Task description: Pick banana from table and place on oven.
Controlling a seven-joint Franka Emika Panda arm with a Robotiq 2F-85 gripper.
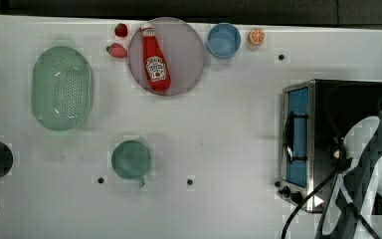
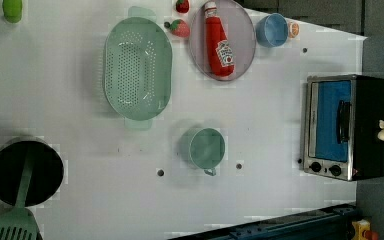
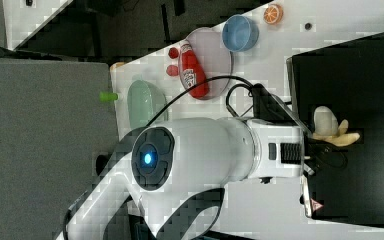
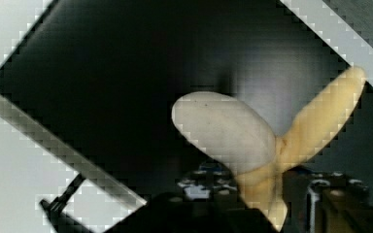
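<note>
The banana point(image 4: 252, 145), half peeled and pale, is seen over the black top of the oven point(image 1: 358, 99) at the right of the top view. In the wrist view it is being released at its lower end by the gripper point(image 4: 267, 204), the jaws opening. In the right view the banana point(image 3: 330, 131) is at the arm's tip over the oven roof; whether it touches the roof cannot be told. On the white table point(image 1: 219, 124) a green cup point(image 1: 131, 159), a green colander point(image 1: 62, 88), a ketchup bottle point(image 1: 155, 59) on a plate point(image 1: 184, 55), a blue bowl point(image 1: 224, 40) and an orange slice point(image 1: 257, 36) are laid out.
</note>
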